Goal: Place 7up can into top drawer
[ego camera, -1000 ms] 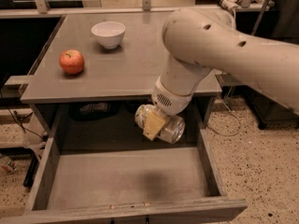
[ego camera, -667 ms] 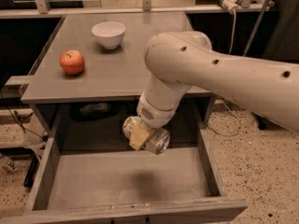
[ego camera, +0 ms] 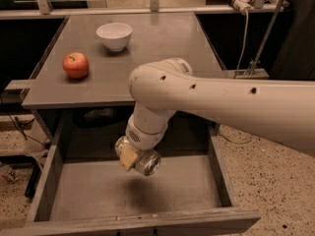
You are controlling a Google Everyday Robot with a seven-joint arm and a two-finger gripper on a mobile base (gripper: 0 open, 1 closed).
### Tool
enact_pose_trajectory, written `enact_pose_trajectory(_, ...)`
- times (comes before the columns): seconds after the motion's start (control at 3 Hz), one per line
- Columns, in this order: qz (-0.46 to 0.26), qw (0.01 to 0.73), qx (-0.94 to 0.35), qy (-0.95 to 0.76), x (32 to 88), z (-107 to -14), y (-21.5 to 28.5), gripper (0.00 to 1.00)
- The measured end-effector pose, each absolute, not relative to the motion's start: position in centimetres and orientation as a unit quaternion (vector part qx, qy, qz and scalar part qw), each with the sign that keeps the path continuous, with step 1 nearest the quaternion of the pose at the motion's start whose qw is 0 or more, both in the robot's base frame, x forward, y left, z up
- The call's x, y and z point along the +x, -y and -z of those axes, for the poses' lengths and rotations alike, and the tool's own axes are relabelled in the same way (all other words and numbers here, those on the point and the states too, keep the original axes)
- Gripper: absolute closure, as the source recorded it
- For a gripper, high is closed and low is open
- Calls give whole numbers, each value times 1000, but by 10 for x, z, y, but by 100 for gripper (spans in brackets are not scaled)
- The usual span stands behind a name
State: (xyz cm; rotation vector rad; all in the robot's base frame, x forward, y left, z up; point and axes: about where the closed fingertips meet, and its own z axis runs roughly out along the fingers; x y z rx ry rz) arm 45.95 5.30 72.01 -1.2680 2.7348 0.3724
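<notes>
White arm [ego camera: 221,100], elbow high, gripper [ego camera: 138,160] low beneath the wrist [ego camera: 145,131], fingers [ego camera: 129,156] tight around 7up can [ego camera: 149,163]

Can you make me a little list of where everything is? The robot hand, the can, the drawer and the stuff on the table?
gripper: in the air over the open drawer, shut on the can
can: held tilted on its side, above the drawer bottom, not touching it
drawer: pulled out below the table, can's shadow on its bottom
table: grey top, behind and above the drawer
apple: on the table, left side
bowl: on the table, farther back than the apple
</notes>
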Motion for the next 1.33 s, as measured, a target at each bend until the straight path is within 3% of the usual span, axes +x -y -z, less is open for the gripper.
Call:
enact_pose_trajectory(1.0, -127, 47, -375, -917, 473, -646, -45, 100)
enact_pose_trajectory(1.33, -127, 46, -375, -917, 473, -646, -45, 81)
